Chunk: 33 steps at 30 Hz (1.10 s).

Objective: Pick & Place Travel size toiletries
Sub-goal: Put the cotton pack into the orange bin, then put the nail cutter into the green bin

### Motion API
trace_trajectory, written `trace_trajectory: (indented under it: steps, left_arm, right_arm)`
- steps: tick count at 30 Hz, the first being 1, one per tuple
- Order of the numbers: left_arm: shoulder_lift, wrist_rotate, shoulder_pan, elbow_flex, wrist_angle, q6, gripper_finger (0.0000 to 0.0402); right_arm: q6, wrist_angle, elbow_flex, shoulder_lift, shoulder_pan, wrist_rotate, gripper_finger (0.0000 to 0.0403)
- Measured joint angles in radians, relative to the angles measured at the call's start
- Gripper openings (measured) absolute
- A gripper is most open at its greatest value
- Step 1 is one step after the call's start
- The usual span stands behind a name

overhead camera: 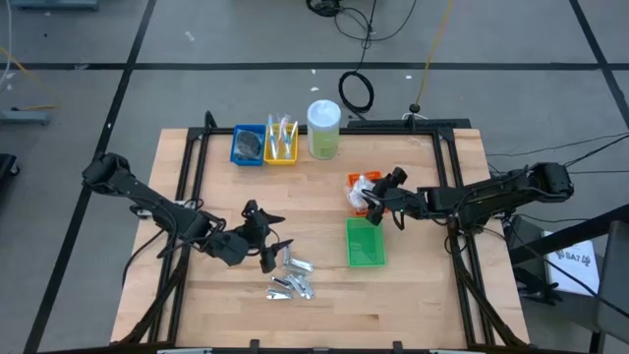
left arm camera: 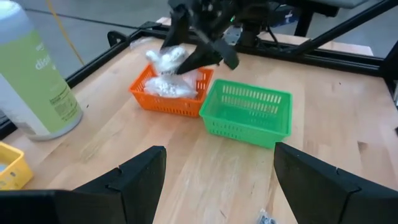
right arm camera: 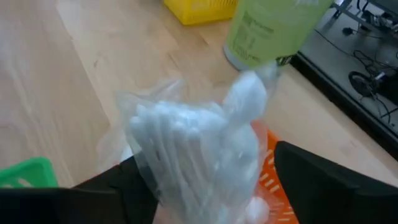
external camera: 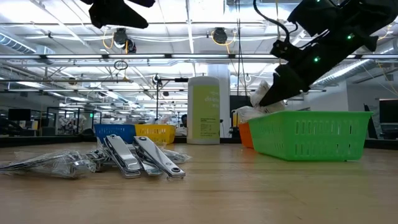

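While my arms reach in from both sides, the worktop (overhead camera: 413, 295) carries the most: a jar (overhead camera: 323, 129) at the back, with a yellow tray (overhead camera: 282, 144) and a blue tray (overhead camera: 248, 145) beside it. Nearer the middle, a green tray (overhead camera: 366, 243) sits just beside an orange tray (left arm camera: 163, 100), which holds white crinkly packets (left arm camera: 169, 79). My right fingers (overhead camera: 373, 200) hover over the orange tray, spread apart on either side of a packet bag (right arm camera: 199, 149) that fills my wrist view; whether they touch it I cannot tell. My left fingers (overhead camera: 267, 239) hang wide apart above the worktop, clamped on nothing, near the silvery nail clippers (overhead camera: 293, 278) lying loose in a small heap at the front.
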Motion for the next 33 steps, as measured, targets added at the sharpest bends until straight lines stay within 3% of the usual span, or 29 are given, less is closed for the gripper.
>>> trace_trajectory:
  steps: [7,13,17,20,23,27,30,33]
  left_arm:
    - [0.000,-0.001,0.000,0.000,-0.035,-0.034,0.0294]
    - [0.000,-0.001,0.004,0.000,-0.039,-0.037,0.0294]
    - [0.000,-0.001,0.004,0.000,-0.040,-0.037,0.0294]
    - [0.000,-0.006,0.005,0.000,-0.040,-0.037,0.0294]
    - [0.000,-0.007,0.005,0.000,-0.040,-0.041,0.0294]
    - [0.000,-0.007,0.005,0.000,-0.040,-0.041,0.0294]
    - [0.000,-0.007,0.005,0.000,-0.040,-0.044,0.0294]
    - [0.000,0.017,0.005,0.000,-0.055,-0.064,0.0294]
  right_arm:
    - [-0.029,-0.072,0.000,-0.067,-0.002,0.032,0.0303]
    - [0.076,-0.229,-0.001,-0.086,-0.002,0.025,0.0296]
    - [0.141,-0.199,0.002,-0.117,-0.002,-0.145,0.0289]
    - [0.183,-0.252,0.001,-0.150,-0.009,-0.015,0.0283]
    - [0.204,-0.236,0.001,-0.179,-0.016,-0.039,0.0278]
    - [0.249,-0.238,0.001,-0.223,-0.032,0.048,0.0272]
    - [0.223,-0.153,0.001,-0.240,-0.048,-0.176,0.0270]
    - [0.259,-0.083,0.001,-0.259,-0.054,-0.279,0.0270]
